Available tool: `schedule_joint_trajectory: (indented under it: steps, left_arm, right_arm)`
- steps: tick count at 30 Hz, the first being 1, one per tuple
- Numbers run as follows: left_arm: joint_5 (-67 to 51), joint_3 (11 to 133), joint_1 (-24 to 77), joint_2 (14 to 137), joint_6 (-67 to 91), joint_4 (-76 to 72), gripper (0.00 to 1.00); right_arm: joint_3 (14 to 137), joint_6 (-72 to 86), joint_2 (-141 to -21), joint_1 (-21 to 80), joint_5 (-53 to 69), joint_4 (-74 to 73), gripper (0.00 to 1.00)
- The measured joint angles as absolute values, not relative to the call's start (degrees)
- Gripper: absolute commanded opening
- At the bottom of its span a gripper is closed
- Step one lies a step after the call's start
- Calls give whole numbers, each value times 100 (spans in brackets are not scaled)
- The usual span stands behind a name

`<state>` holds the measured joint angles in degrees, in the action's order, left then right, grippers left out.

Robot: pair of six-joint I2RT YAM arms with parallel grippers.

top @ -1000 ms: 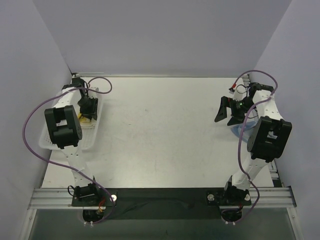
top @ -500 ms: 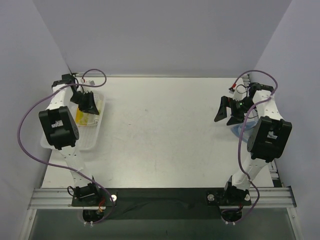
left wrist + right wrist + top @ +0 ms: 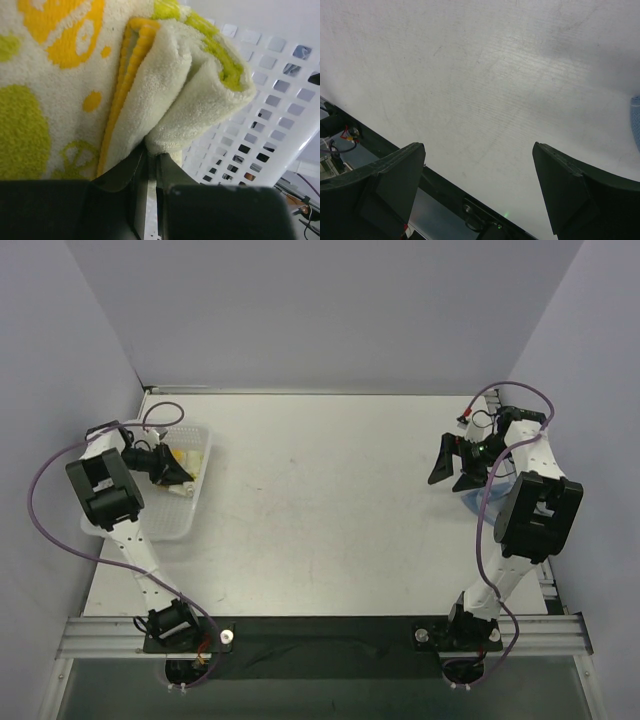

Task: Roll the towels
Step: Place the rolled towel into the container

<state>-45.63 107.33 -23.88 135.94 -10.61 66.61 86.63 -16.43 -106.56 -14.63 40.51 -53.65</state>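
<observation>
The cream-white towel (image 3: 165, 80) with yellow and green prints fills the left wrist view, bunched into folds. My left gripper (image 3: 151, 155) is shut on a fold at its lower edge, inside the white mesh basket (image 3: 270, 125). In the top view the left gripper (image 3: 172, 472) sits in the basket (image 3: 170, 525) at the left, with the printed towel (image 3: 192, 462) beside it. The light blue towel (image 3: 472, 502) lies at the right, mostly hidden under the right arm; only a sliver of it (image 3: 636, 120) shows in the right wrist view. My right gripper (image 3: 450, 472) hangs open above bare table, nothing between its fingers (image 3: 395, 175).
The basket stands against the left wall. Grey walls close in the table on the left, back and right. The dark front rail (image 3: 470, 205) with the arm bases runs along the near edge.
My left gripper has closed on the printed towel, and the left arm has swung out toward the left wall, turning the gripper sideways in the basket. The right arm has stayed put.
</observation>
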Motion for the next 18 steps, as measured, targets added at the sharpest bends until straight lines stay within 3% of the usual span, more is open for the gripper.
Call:
schedule_joint_trajectory:
  steps: [5, 10, 15, 18]
  left_arm:
    - [-4786, 10925, -2458, 13675, -1015, 6740, 21]
    - [-4703, 10936, -2443, 13657, -1079, 6746, 22]
    - [-4541, 10877, -2436, 13430, -1138, 6737, 7]
    - [-4652, 10877, -2436, 13222, -1181, 6755, 4]
  right_arm:
    - [8670, -1643, -10656, -1455, 4051, -5382, 94]
    - [8670, -1640, -10656, -1452, 4051, -5404, 93]
    - [8672, -1634, -10656, -1411, 4051, -5408, 93]
    - [8715, -1619, -10656, -1376, 4051, -5417, 93]
